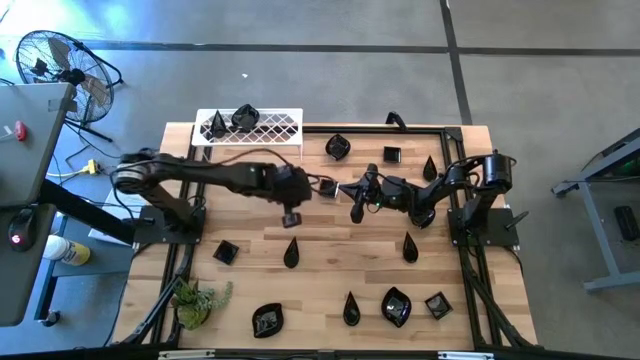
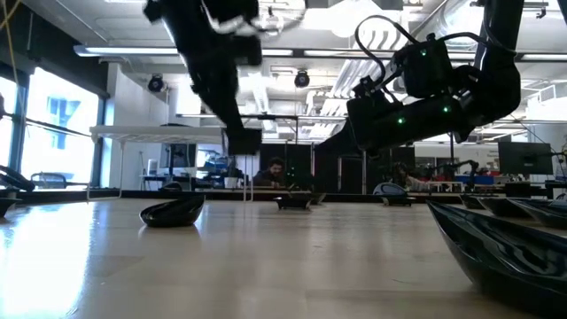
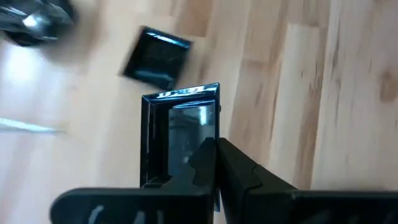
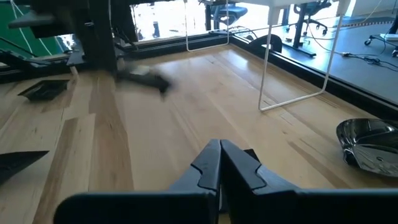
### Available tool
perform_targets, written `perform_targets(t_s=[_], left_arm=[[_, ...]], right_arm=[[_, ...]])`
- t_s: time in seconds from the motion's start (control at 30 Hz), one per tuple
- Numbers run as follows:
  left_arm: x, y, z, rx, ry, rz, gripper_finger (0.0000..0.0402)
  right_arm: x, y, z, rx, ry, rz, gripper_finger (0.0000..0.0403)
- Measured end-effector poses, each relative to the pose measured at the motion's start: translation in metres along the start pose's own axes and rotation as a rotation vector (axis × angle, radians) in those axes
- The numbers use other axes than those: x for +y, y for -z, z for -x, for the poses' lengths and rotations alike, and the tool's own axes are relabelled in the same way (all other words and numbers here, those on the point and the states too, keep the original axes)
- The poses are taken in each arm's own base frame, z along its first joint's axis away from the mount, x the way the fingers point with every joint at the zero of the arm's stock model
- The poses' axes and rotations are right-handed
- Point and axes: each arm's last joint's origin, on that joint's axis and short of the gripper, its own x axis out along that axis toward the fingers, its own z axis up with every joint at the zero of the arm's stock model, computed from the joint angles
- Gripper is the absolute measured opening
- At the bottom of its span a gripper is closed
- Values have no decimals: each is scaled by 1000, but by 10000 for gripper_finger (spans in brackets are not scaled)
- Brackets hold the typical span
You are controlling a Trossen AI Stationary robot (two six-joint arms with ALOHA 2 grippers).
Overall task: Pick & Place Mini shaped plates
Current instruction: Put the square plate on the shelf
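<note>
Small glossy black plates lie scattered on the wooden table (image 1: pixel 330 265), among them a teardrop (image 1: pixel 291 252) and a square one (image 1: pixel 225 252). My left gripper (image 1: pixel 292 212) hangs over the table's middle, shut on a square plate (image 3: pixel 180 137), which also shows in the low view (image 2: pixel 244 140). Another square plate (image 3: pixel 155 59) lies on the wood below it. My right gripper (image 1: pixel 357 207) is just to its right, shut and empty (image 4: pixel 219 163). Two plates (image 1: pixel 243 118) rest on the white wire rack (image 1: pixel 265 127) at the far edge. My left gripper holds the square plate by one side rim (image 3: pixel 214 134), coming from above with its fingers pointing down. One finger (image 3: pixel 239 171) lies against that rim; the other is inside the plate. The plate is lifted clear of the table and sticks out to one side of the fingers.
Leaf-shaped plates (image 1: pixel 268 320) (image 1: pixel 396 306) and a teardrop (image 1: pixel 351 310) lie along the near edge, with a small green plant (image 1: pixel 195 300) at the near left corner. More plates (image 1: pixel 338 146) (image 1: pixel 392 154) lie toward the far edge. The rack's thin legs (image 4: pixel 267 68) stand at the far left of the table.
</note>
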Motion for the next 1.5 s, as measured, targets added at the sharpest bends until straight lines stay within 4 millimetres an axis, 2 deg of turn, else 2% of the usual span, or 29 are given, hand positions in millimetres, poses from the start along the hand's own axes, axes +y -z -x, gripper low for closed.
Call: perform_targets(t_s=[0.1, 0.23, 0.37, 0.63, 0.9, 1.17, 1.5], left_arm=[[7, -9, 29, -53, -95, -72, 2], [21, -9, 60, -84, -277, -133, 1], [44, -7, 73, -95, -348, -138, 1], [109, 0, 70, -37, -464, -167, 1], [157, 9, 57, -50, -421, -176, 1], [181, 18, 37, 14, -409, -169, 1], [180, 21, 27, 63, -364, -195, 1]], right_arm=[[0, 0, 0, 3, 3, 1, 7], [0, 0, 0, 3, 4, 4, 3], [0, 0, 0, 1, 3, 7, 3], [0, -1, 0, -5, 2, 1, 2], [0, 0, 0, -5, 2, -1, 6], [0, 0, 0, -5, 2, -1, 5], [0, 0, 0, -5, 2, 6, 3]])
